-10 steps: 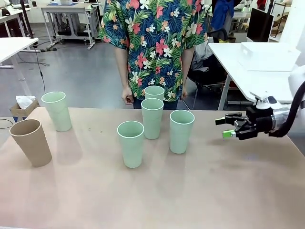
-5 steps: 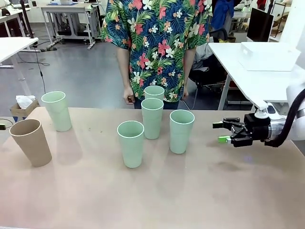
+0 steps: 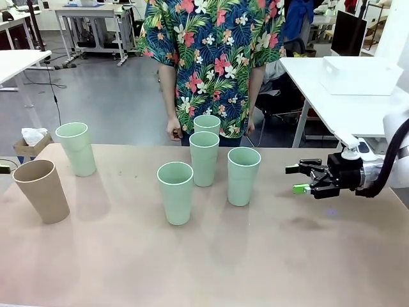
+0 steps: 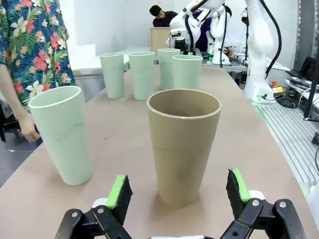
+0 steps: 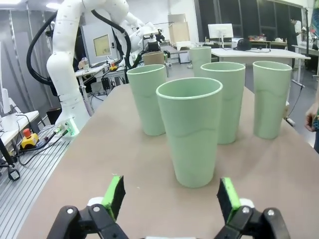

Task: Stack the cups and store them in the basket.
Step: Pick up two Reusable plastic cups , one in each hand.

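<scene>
- As all six cups stand upright and apart on the table [image 3: 319,256], nothing is stacked yet: the brown cup [image 3: 41,190] is near left, and the green ones are at the far left and middle.
- The right gripper [image 3: 300,178], jaws apart, faces the rightmost green cup [image 3: 243,175]; it should centre on this cup before closing.
- The left gripper [image 4: 179,191], also wide apart, faces the brown cup.

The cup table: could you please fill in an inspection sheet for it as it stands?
Surface: matte brown table.
Job's things: five mint cups and one tan cup, all upright and unstacked; white bin on the neighbouring table.
Clutter: nothing seen.
Grippers: left gripper open, facing the tan cup; right gripper open, apart from the nearest mint cup.
Cables: black hose along the right arm.
Surroundings: person standing at the far edge; cardboard box on the floor.
</scene>
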